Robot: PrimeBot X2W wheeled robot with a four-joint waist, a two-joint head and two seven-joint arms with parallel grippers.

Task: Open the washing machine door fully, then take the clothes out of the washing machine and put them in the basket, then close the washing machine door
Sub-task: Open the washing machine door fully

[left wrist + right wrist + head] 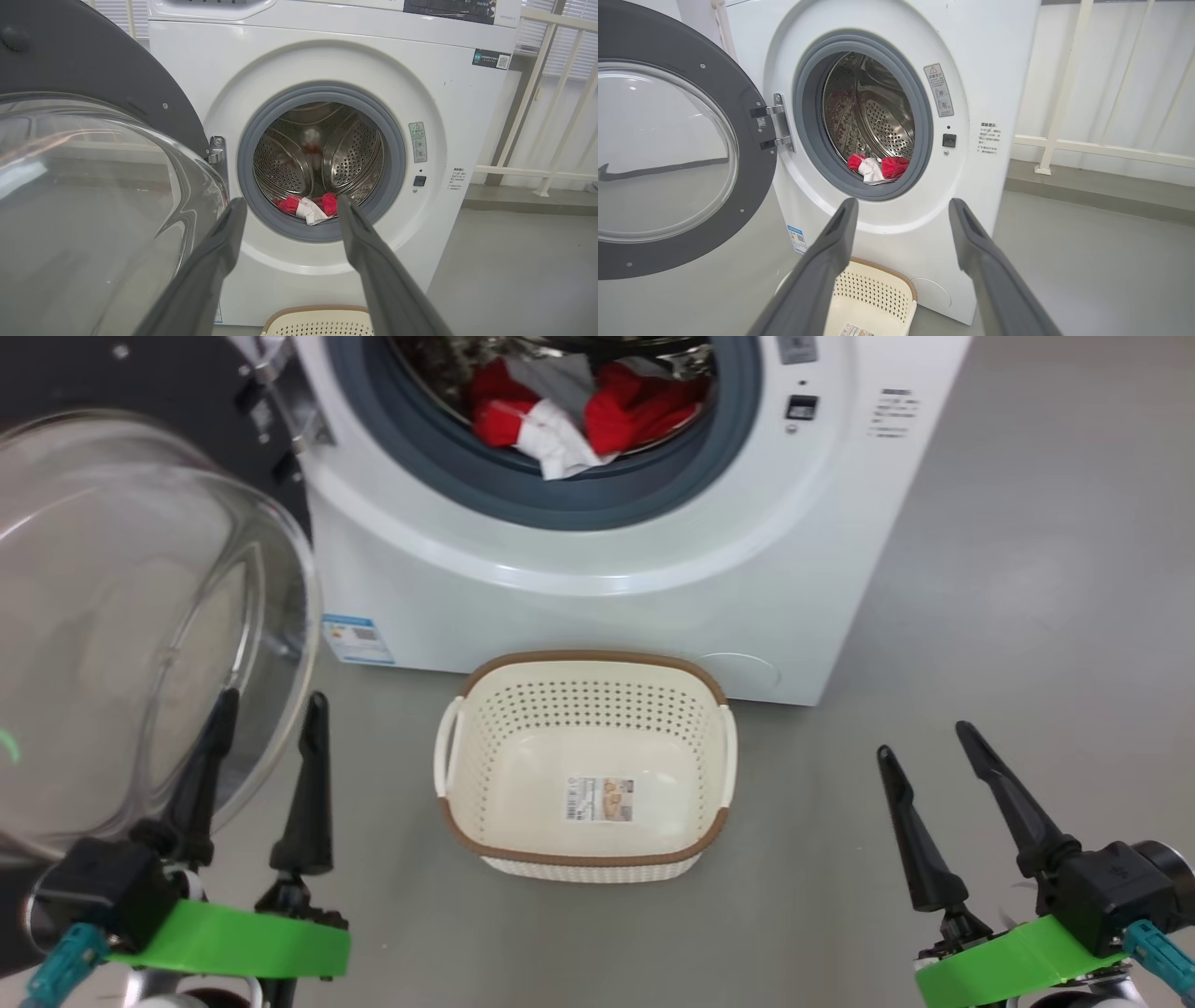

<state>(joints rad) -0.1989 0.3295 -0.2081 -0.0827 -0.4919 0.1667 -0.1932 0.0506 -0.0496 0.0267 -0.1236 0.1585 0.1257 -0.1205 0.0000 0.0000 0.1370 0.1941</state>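
Left tool (271,702): lower left of the head view, on a green mount, fingers pointing up the frame. Spread wide, nothing between them. The outer finger overlaps the door's glass; I cannot tell whether it touches.

Right tool (922,739): lower right, fingers slanting up and to the left. Spread wide, holding nothing, above bare floor.

Floor (1027,616): smooth grey. A white railing (537,93) stands at the right of both wrist views, beyond the washer.

Washer (560,607): white front-loader, top centre of the head view, with a grey ring (597,504) around its mouth.

Door (140,616): swung out on its hinge to the left of the frame, black rim, bulging clear bowl.

Clothes (635,415): red with white parts, heaped at the front bottom of the steel drum (355,154), with a white piece lapping onto the ring.

Basket (588,658): cream, brown rim, on the floor just before the washer, centre frame, between the two tools. The sticker (598,800) on its bottom lies in plain sight.
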